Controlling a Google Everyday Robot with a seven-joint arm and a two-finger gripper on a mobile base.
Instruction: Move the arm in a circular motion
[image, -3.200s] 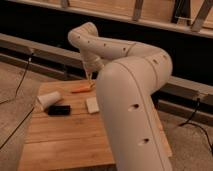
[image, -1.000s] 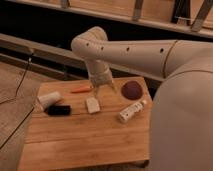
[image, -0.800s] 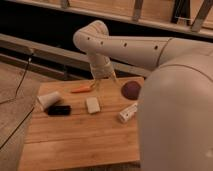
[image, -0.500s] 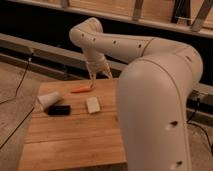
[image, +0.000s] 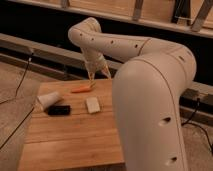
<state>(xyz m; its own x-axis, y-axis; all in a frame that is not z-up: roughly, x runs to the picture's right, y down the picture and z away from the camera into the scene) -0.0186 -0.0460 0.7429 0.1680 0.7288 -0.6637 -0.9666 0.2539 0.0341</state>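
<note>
Swinging back across, the arm (image: 150, 95) now fills the right side of the view and hides the tabletop's (image: 70, 137) right edge. Its pincer (image: 92, 76) hangs over the far edge, well above the orange carrot (image: 82, 89); grip state I cannot tell. Elbow nearest us, so the circle likely sweeps around over the white block (image: 92, 104).

A wooden table (image: 70, 142) bears a carrot (image: 81, 89); white cup (image: 48, 100); black block (image: 59, 110); pale bar (image: 92, 104).
</note>
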